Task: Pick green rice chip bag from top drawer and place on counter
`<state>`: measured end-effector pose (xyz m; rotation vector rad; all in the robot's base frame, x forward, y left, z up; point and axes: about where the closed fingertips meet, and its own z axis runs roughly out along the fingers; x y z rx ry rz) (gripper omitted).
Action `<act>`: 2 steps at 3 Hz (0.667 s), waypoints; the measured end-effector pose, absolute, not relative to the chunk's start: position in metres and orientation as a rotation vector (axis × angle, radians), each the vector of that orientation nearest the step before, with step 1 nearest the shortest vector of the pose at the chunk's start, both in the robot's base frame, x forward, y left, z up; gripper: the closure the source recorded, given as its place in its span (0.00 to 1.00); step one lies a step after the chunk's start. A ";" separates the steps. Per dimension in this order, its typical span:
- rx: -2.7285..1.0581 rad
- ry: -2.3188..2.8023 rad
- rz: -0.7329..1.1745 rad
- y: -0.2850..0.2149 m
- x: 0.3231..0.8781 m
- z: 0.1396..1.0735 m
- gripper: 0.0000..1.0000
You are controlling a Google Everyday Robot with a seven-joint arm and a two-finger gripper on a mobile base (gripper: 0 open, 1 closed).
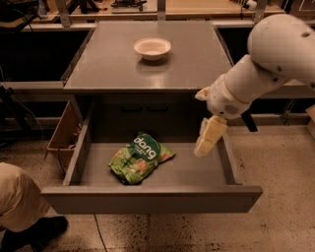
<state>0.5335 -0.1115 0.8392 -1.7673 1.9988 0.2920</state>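
Note:
The green rice chip bag (140, 158) lies flat in the middle of the open top drawer (152, 199), slightly left of centre. The grey counter (197, 59) is above the drawer. My gripper (206, 139) hangs from the white arm over the drawer's right side, above the drawer floor and well to the right of the bag. It holds nothing that I can see.
A pale round bowl (152, 48) sits on the counter near its middle. A brown cardboard box (61, 133) stands on the floor left of the drawer. A person's leg and shoe (19, 206) are at the bottom left. A tan wooden worktop (197, 6) runs behind.

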 end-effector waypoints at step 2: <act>-1.764 1.976 0.346 -0.082 0.538 0.811 0.00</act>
